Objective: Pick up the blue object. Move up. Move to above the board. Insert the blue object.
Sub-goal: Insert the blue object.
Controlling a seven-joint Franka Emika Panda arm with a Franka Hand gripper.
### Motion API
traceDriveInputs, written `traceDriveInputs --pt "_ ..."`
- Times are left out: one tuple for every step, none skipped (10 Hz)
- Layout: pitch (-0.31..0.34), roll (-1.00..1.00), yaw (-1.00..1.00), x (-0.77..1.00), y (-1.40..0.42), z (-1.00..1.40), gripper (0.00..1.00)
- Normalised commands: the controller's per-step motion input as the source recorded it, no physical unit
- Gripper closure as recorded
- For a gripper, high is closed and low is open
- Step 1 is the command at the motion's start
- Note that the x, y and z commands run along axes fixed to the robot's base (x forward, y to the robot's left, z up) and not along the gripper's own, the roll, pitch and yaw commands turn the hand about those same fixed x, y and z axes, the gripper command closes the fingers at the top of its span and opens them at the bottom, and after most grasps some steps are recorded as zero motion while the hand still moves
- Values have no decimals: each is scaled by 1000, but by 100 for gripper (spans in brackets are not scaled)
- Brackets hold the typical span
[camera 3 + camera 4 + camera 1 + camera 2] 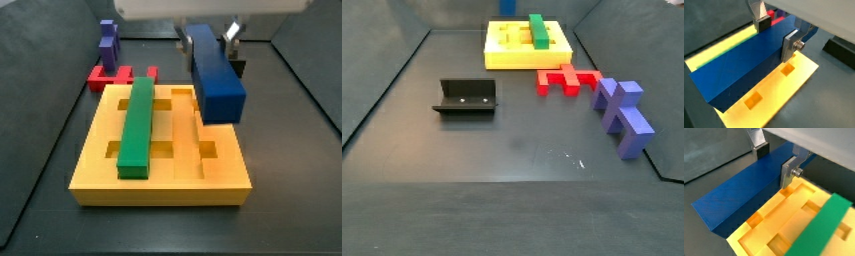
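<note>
- The gripper (776,34) is clamped on the blue bar (744,65): in both wrist views one silver finger (791,172) presses each long side of the bar near its middle, dark pads against the blue.
- In a side view the gripper (210,38) sits at the top of the frame, roughly 12 o'clock from the yellow board (160,172), with the blue bar (214,75) held in the air.
- The bar is a long, straight, medium-blue block with flat faces, square edges and a faintly ribbed surface. It hangs about level, its near end reaching out over the board's 3 o'clock edge without clearly touching it.
- The board is a large flat yellow slab with long parallel grooves and square cut-outs; in a wrist view two orange-shaded square holes (753,101) show just beside the bar.
- A green bar (138,122) lies in one long groove, running 12 to 6 o'clock, at about 9 o'clock from the blue bar and apart from it.
- A red piece (119,76) lies off the board's far edge at about 11 o'clock, and a purple stepped block (107,40) stands just behind it.
- In a side view the fixture (466,97) stands on the dark floor well apart from the board (509,58), and the purple block (624,117) lies beside the red piece (568,80).
</note>
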Motion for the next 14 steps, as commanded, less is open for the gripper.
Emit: traceDriveInputs --pt "-61 146 43 0 91 -994 100" --pt "-159 74 40 -54 43 -926 100" --pt "-154 111 60 -71 0 -906 100" --pt "-196 129 0 -334 -43 -800 100" --pt "-234 97 0 -389 -26 -686 100" --pt "-193 106 0 -357 -9 -591 100" --pt "-141 83 0 -340 -63 -400 100" --pt "-80 76 9 -214 -89 -260 100" --pt "0 70 37 0 -89 -191 100" --pt "0 40 0 183 -111 -209 100" --pt "0 0 0 257 -9 -289 100" --pt "0 0 -54 226 0 -291 100" --pt "0 0 -69 120 -17 -303 100" --pt "0 0 -20 0 -43 -303 100"
